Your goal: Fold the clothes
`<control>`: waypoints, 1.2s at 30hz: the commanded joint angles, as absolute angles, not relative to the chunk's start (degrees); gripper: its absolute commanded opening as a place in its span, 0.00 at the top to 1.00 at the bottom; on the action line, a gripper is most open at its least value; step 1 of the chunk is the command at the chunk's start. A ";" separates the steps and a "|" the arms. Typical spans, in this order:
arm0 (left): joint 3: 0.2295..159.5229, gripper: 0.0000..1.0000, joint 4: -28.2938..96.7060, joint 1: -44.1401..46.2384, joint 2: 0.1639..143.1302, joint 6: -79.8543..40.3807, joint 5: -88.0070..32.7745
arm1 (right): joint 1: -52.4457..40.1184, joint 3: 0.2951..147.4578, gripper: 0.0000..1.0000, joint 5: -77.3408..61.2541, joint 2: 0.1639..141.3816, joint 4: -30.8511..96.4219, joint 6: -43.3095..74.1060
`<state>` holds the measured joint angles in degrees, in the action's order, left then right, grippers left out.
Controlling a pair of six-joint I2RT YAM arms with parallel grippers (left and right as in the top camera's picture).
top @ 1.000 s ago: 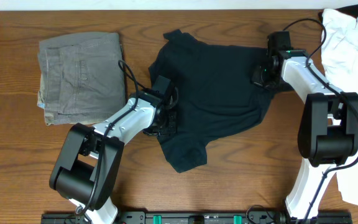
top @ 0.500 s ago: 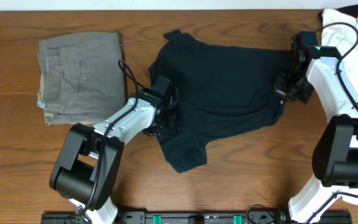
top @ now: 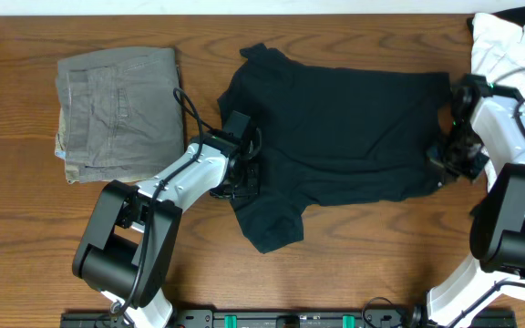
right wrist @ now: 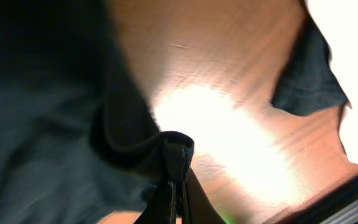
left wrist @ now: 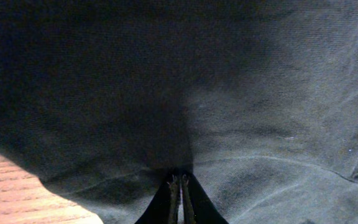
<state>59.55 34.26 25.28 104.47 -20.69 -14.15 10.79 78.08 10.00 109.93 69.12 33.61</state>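
A dark navy T-shirt lies spread across the middle of the table. My left gripper is shut on the shirt's left side near the sleeve; the cloth fills the left wrist view above the closed fingers. My right gripper is shut on the shirt's lower right corner, and the pinched hem shows between the fingers in the right wrist view. A sleeve hangs toward the front.
Folded grey-olive trousers lie at the back left. A pile of white clothes sits along the right edge, also seen in the right wrist view. Bare wooden table lies in front of the shirt.
My right gripper has pulled the shirt's right side out to the right and toward the front, stretching the cloth flat. The left gripper has stayed in place.
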 commanded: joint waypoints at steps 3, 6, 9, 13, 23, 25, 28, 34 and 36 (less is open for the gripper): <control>59.27 0.93 34.83 25.15 104.36 -19.73 -12.78 | 14.35 71.92 0.99 11.79 109.62 66.65 34.89; 59.27 0.93 34.96 25.15 104.25 -19.73 -12.80 | 15.86 69.32 0.99 11.86 109.62 64.69 34.17; 59.27 0.94 35.73 25.15 103.63 -19.73 -12.80 | 17.06 68.01 0.99 13.17 109.62 64.29 34.20; 59.27 0.94 37.19 25.15 103.00 -19.31 -12.78 | 18.20 66.89 0.99 16.82 109.62 64.07 34.20; 59.27 0.94 46.44 25.04 102.96 -18.46 -4.82 | 19.14 66.50 0.99 17.17 109.62 63.66 33.15; 59.24 0.94 47.55 25.04 102.96 -18.48 -2.92 | 19.14 66.00 0.99 17.17 109.62 63.61 33.15; 59.24 0.94 48.84 25.04 102.96 -18.94 -2.96 | 19.18 65.01 0.96 17.17 109.62 63.44 33.15; 59.29 0.94 50.28 25.04 102.06 -19.09 -3.38 | 19.22 64.95 0.80 15.20 109.60 62.65 30.94; 60.12 0.94 50.28 25.04 100.07 -18.74 -3.36 | 19.22 66.35 0.65 13.26 109.60 62.67 28.56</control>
<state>59.53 49.95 25.23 103.57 -19.42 -4.43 18.15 64.82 14.76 109.93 62.83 31.86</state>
